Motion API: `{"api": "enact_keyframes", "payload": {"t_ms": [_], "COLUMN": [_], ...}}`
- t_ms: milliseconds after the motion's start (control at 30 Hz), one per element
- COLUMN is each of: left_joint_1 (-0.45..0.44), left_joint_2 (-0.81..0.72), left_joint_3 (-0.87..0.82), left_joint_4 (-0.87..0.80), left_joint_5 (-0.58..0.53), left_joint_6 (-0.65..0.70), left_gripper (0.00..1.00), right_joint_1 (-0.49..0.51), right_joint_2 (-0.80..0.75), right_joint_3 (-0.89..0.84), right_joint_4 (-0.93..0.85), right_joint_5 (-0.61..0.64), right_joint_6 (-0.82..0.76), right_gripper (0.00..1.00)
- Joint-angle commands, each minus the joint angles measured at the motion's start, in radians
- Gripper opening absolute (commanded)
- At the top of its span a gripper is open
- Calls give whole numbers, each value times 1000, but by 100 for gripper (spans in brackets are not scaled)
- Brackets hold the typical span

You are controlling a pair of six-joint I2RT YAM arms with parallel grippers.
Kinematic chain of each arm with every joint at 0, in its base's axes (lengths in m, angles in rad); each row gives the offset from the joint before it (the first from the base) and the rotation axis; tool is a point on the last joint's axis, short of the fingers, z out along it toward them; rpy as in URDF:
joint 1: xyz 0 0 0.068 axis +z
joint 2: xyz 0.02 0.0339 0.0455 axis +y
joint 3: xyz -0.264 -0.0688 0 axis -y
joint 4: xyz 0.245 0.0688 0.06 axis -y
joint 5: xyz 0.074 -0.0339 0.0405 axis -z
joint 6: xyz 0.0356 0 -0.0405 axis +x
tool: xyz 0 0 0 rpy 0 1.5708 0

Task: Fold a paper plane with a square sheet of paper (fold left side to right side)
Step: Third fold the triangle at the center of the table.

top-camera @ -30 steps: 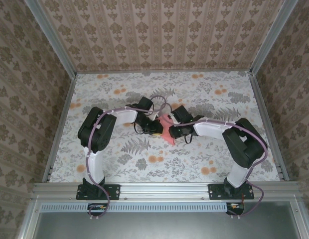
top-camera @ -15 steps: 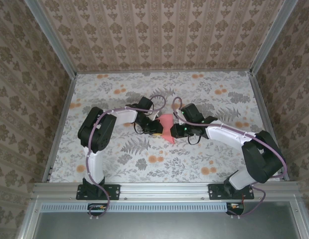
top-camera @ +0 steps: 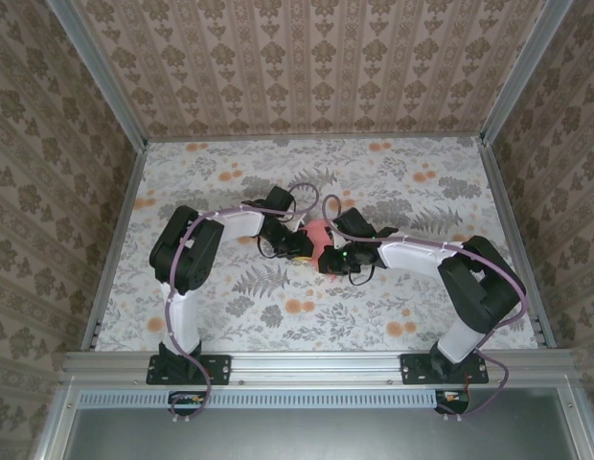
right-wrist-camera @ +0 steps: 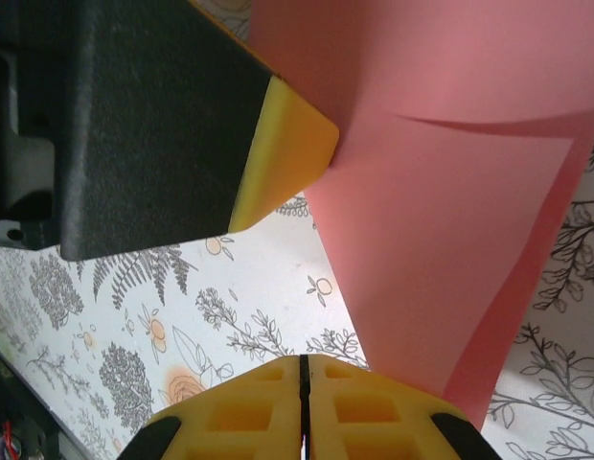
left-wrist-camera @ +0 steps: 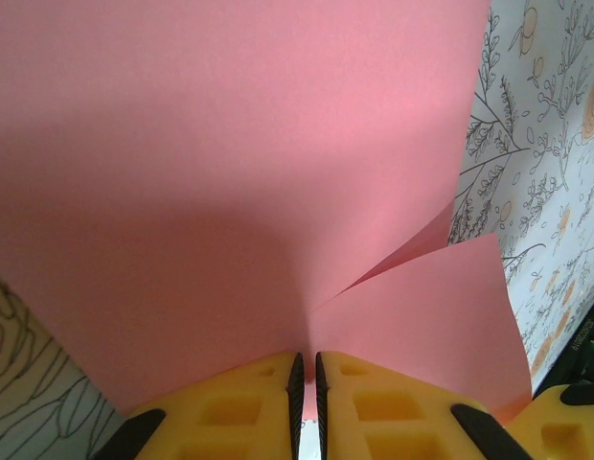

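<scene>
As two left fingers (left-wrist-camera: 244, 417) pinch it, one sheet (left-wrist-camera: 230, 172) bends.

Both arms rise from the tabletop's near edge, elbows bowed outward and forearms angled inward, so the wrists face each other near the middle. The left gripper (left-wrist-camera: 306, 362) pinches the square sheet of paper (left-wrist-camera: 230, 144) between its fingers. The right gripper (right-wrist-camera: 304, 364) has its fingers pressed together.

A bench (top-camera: 259, 316) covered in a pale cloth printed with grey ferns and orange flowers sits inside three walls: back wall (top-camera: 316, 57), left wall (top-camera: 38, 192) and right wall (top-camera: 565, 192), all papered in a beige damask. Aluminium posts (top-camera: 96, 67) mark the far corners, and an aluminium rail (top-camera: 316, 366) runs along the bench's near edge. The light is soft and even.
</scene>
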Motion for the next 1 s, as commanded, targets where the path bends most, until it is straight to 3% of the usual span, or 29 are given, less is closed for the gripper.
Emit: {"api": "enact_keyframes", "payload": {"t_ms": [0, 967], "left_joint_1": [1, 1], "left_joint_2": [35, 36], "left_joint_3": [6, 50], "left_joint_4": [-30, -66], "left_joint_5": [-57, -62], "left_joint_6": [-1, 17], "left_gripper": [16, 17], "right_joint_1": [-3, -8], "right_joint_2": [9, 96], "right_joint_3": [24, 47], "right_joint_4": [-49, -193], "right_joint_5": [37, 114], "right_joint_6": [31, 9], "right_gripper": [9, 9]}}
